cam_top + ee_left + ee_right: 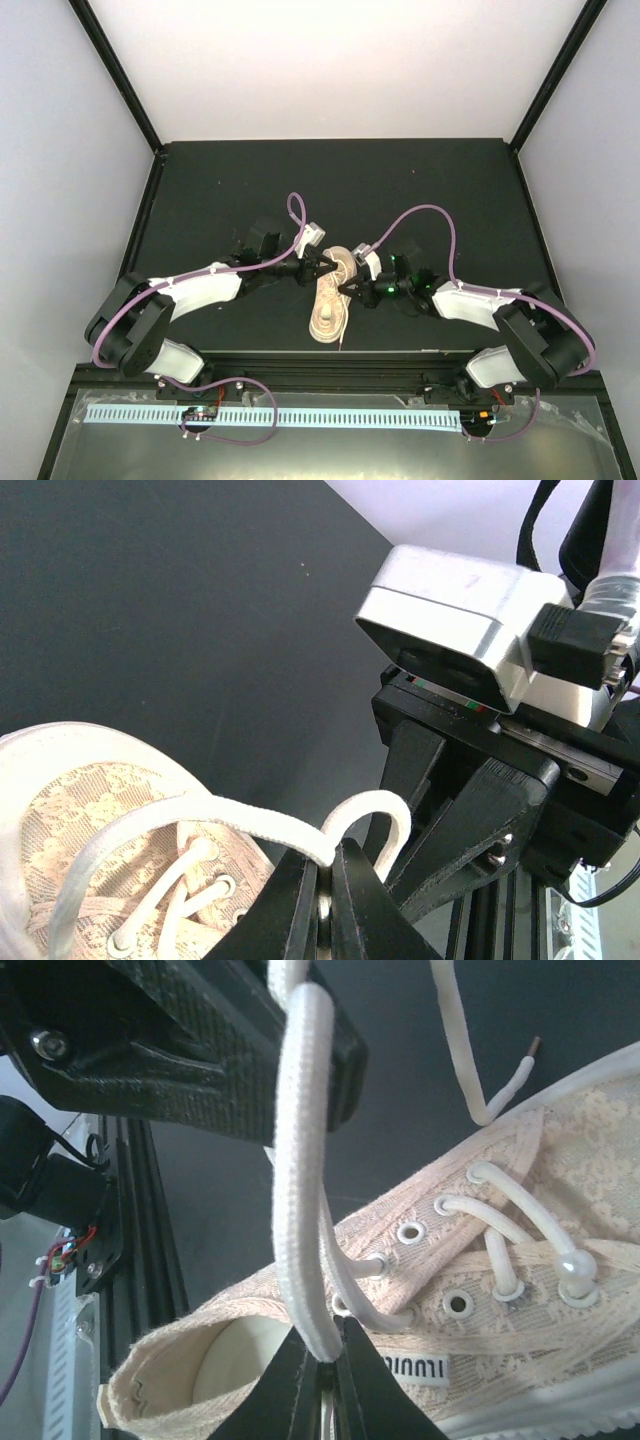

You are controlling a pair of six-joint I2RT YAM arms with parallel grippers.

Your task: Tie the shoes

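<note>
Just above the beige sneaker (480,1260), the left pincer (322,880) and right pincer (322,1360) each clamp its cream laces (300,1160).

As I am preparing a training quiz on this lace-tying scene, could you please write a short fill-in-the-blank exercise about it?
1. The lace in the left tool bends into a ____ past its tips.
2. The right tool is ____, not open, on the lace.
3. The table holds just ____ shoe.
Missing words: loop; shut; one.
</note>
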